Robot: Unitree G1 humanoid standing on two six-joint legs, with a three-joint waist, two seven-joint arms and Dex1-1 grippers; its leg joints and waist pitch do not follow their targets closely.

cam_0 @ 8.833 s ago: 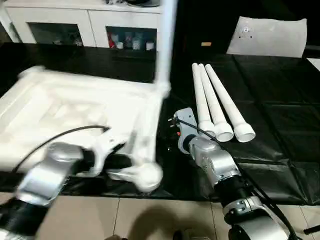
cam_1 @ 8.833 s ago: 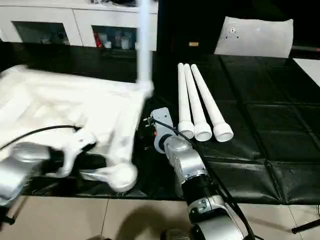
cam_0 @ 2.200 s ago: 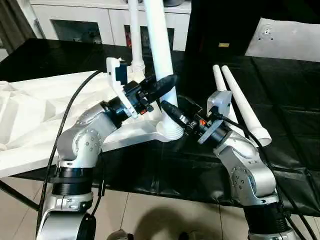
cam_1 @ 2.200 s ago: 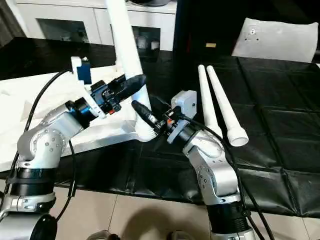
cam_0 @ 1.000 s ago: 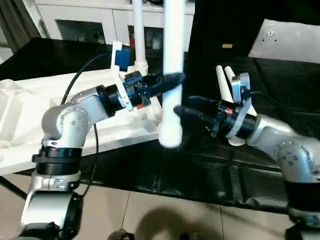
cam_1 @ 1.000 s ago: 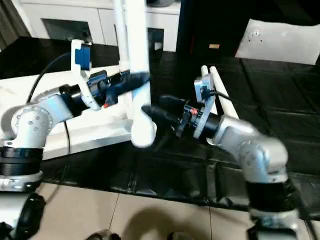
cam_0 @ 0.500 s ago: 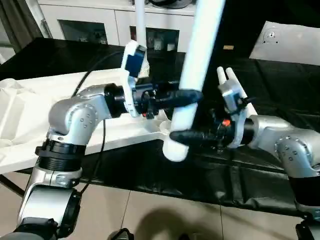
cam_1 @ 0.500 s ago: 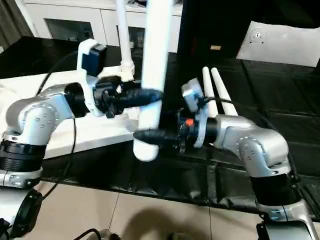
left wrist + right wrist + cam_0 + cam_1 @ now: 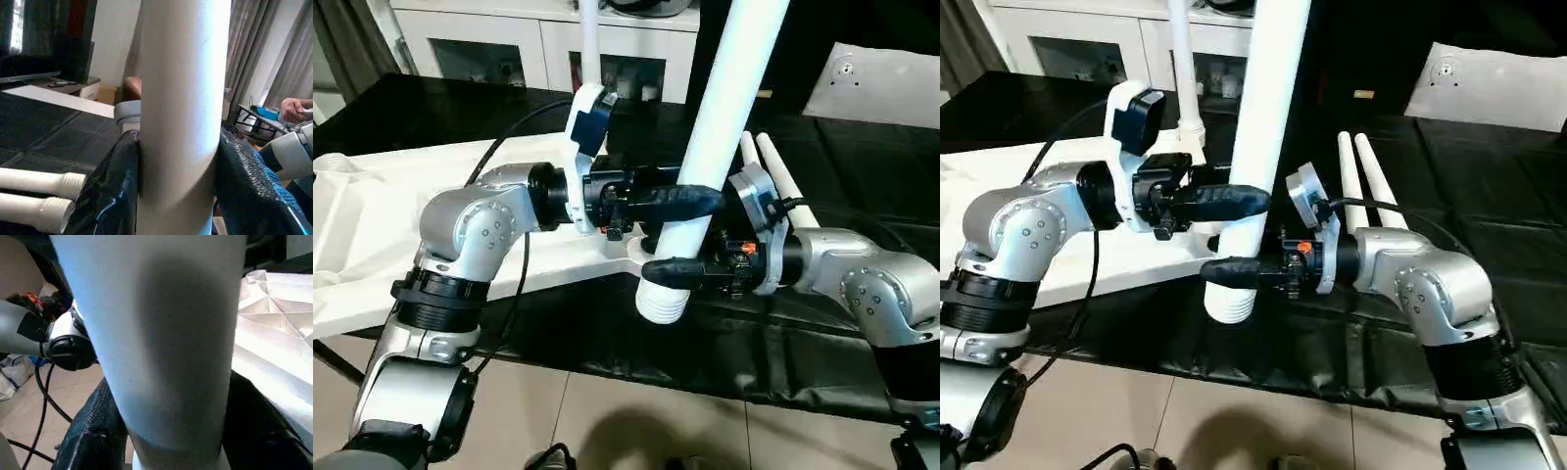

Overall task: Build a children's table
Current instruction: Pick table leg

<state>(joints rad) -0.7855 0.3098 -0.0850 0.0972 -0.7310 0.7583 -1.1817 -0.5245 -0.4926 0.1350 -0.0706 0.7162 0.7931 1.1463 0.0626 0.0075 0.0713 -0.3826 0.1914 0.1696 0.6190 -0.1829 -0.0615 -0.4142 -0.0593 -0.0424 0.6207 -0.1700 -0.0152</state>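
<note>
Both tools clamped on long white tapered plastic leg (image 9: 705,157): left tool (image 9: 690,199) above right tool (image 9: 668,270). Risk: threaded end misses white tabletop's corner socket (image 9: 641,250), cross-threads.

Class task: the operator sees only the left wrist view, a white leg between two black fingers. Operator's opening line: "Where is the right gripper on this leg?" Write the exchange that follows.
Observer: The right gripper closes around the held leg just below the left gripper, near the leg's ribbed lower end.
Operator: Is that end seated in the tabletop?
Observer: No. It hangs free above the black mat, beside the tabletop's near corner.
Operator: Any leg fitted yet?
Observer: One leg stands upright from the tabletop's far corner.
Operator: How many legs lie loose?
Observer: Two spare legs lie side by side on the mat behind the right arm.
</note>
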